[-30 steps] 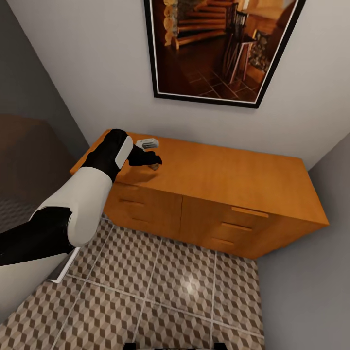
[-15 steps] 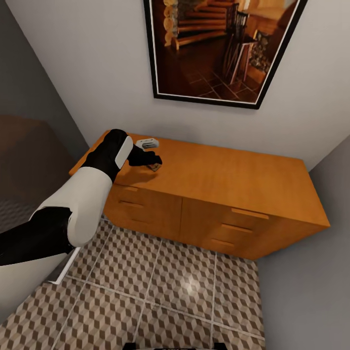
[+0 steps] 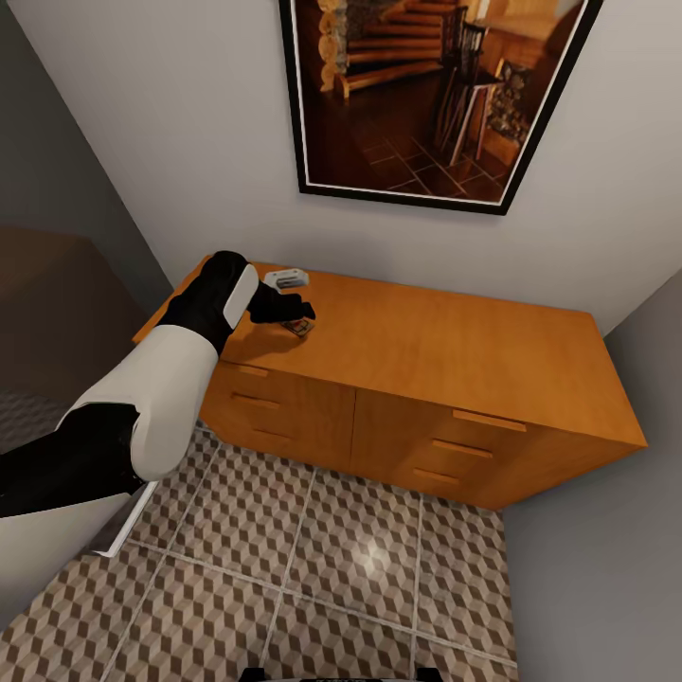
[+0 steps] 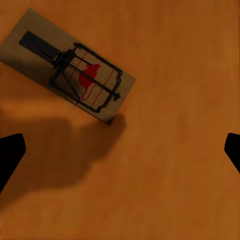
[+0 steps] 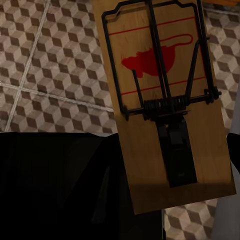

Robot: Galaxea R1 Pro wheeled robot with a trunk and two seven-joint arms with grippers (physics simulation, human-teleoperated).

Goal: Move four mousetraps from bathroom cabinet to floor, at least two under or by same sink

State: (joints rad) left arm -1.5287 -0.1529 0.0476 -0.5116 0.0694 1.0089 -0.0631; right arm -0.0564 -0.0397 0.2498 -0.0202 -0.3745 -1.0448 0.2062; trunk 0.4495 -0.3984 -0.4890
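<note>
The bathroom floor (image 3: 313,559) of cube-patterned tiles spreads before the cabinet (image 3: 445,379), a low orange-brown unit with bar-handled drawers standing against a white wall under a framed picture (image 3: 431,90); the left arm (image 3: 180,365) reaches over the cabinet's top near its left end; the left gripper (image 3: 296,316) hangs just above that top with its jaws spread wide, the dark fingertips (image 4: 10,155) well apart at either side of the left wrist view and gripping nothing; one mousetrap (image 4: 67,72) lies flat on the wooden top, tilted and off to one side of the gap between the fingers; a second mousetrap (image 5: 167,100) shows close in the right wrist view above the tiled floor, seemingly carried by the right gripper, though its fingers are too hidden to tell.
</note>
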